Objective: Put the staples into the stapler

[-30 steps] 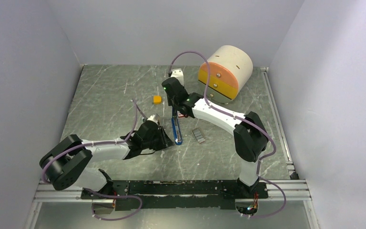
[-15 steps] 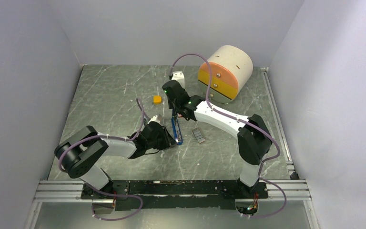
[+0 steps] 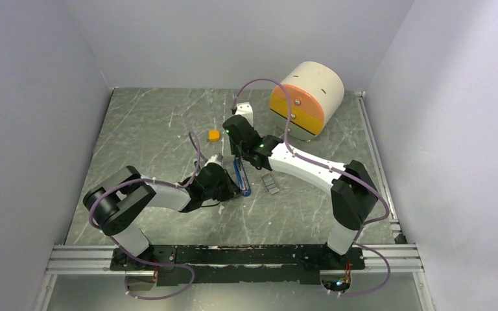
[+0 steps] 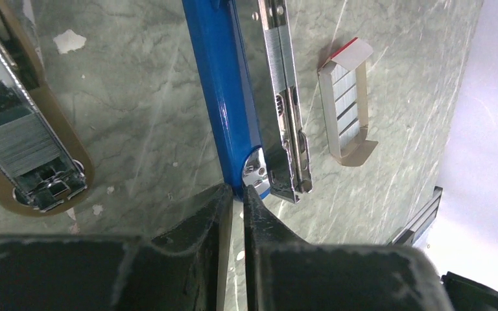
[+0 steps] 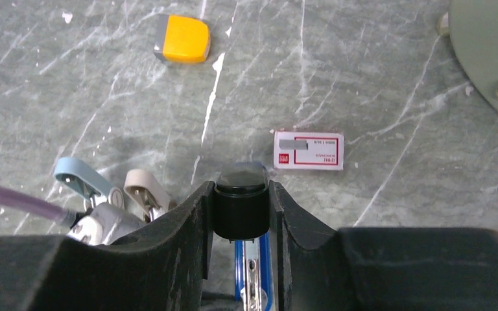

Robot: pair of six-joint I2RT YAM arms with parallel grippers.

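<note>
The blue stapler (image 3: 241,178) lies open on the table, its silver magazine (image 4: 285,97) showing beside the blue body (image 4: 224,97). The staples (image 3: 270,184), a ribbed silver block in a small open tray (image 4: 343,107), lie just right of it. My left gripper (image 3: 231,188) is low at the stapler's near end, its jaws almost together and pinching the blue base's front end (image 4: 235,192). My right gripper (image 3: 238,155) is at the far end, shut on the stapler's black cap (image 5: 241,204).
An orange-yellow block (image 3: 214,135) (image 5: 183,39) lies at the back. A red-and-white box (image 5: 308,150) lies beyond the right gripper. A round drawer unit (image 3: 306,97) stands back right. A beige stapler (image 4: 26,136) and a light blue one (image 5: 78,178) lie left of the blue stapler.
My left arm has swung right and its gripper has closed in on the stapler's near end. My right gripper has shifted slightly nearer with the stapler's far end.
</note>
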